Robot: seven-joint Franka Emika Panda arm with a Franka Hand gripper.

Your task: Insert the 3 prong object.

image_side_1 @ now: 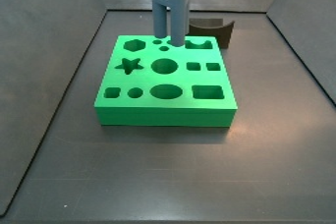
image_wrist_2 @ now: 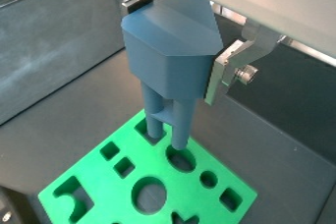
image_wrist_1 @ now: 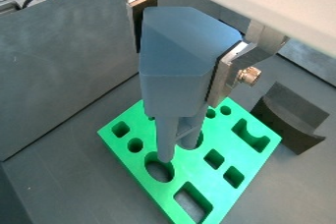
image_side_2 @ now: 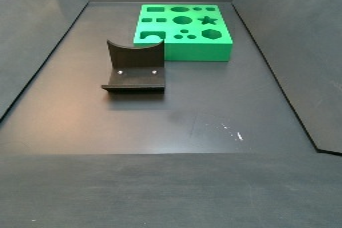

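Already the grasp is looking done: in both wrist views the gripper (image_wrist_1: pixel 197 56) is pinching the blue-grey 3 prong object (image_wrist_1: pixel 178 56) by its broad upper body, one silver finger (image_wrist_1: pixel 237 63) lying flat against its side and the opposite one only partly showing behind it.

Just below the gripper, the prongs (image_wrist_2: pixel 168 120) are hanging upright over the green block (image_side_1: pixel 168 83), and their tips are still well above the block's top face. In a side view the prongs (image_side_1: pixel 168 12) are showing beside the small round holes (image_side_1: pixel 160 42) along the block's back edge. The tips are not yet sitting inside any holes or touching the surface, so seating is probably what is left: lowering it into the block, then letting go.

Beyond the block, on the dark tabletop (image_side_1: pixel 79 149), the fixture (image_side_1: pixel 211 28) is standing just behind its far corner, not involved. In another side view the block (image_side_2: pixel 183 29) is showing with only the object's prong tips in frame, at the top edge.
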